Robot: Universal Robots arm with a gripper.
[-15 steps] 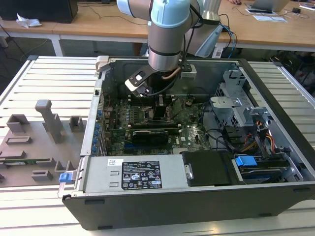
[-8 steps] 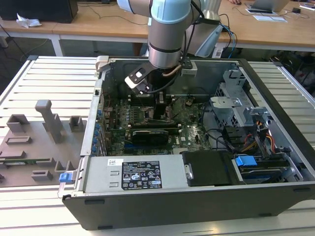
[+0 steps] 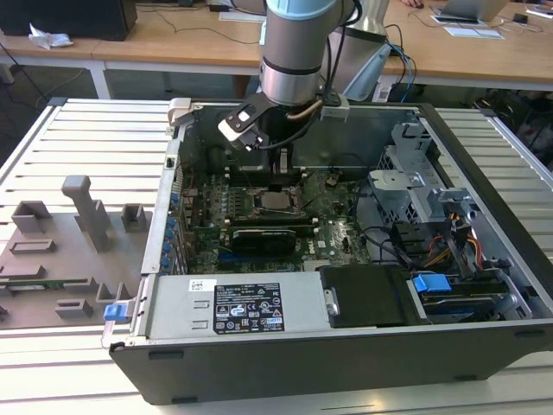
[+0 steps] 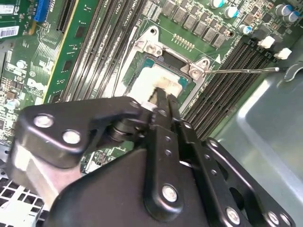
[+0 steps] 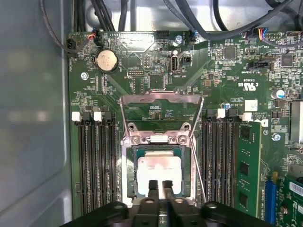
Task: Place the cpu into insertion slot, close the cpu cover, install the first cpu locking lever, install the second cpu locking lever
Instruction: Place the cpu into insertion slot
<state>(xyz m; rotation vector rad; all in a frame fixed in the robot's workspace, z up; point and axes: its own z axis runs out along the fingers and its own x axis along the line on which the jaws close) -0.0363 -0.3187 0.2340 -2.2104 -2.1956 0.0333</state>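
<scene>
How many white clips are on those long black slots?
4 in the first wrist view: two clips between case wall and cpu, two beyond it; others may be hidden.

The motherboard [image 5: 208, 66] was green, its memory slots [image 5: 94, 161] black with white latches [image 5: 75, 116]. The cpu [image 5: 158, 170] showed a silver-grey top, the cpu cover [image 5: 161, 98] dull silver. The gripper [image 5: 160, 185] was black, the coin cell [image 5: 107, 60] silvery.

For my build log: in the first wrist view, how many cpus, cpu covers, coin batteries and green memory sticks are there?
cpu: 1
cpu cover: 1
coin battery: 1
green memory stick: 1
Total: 4
</scene>
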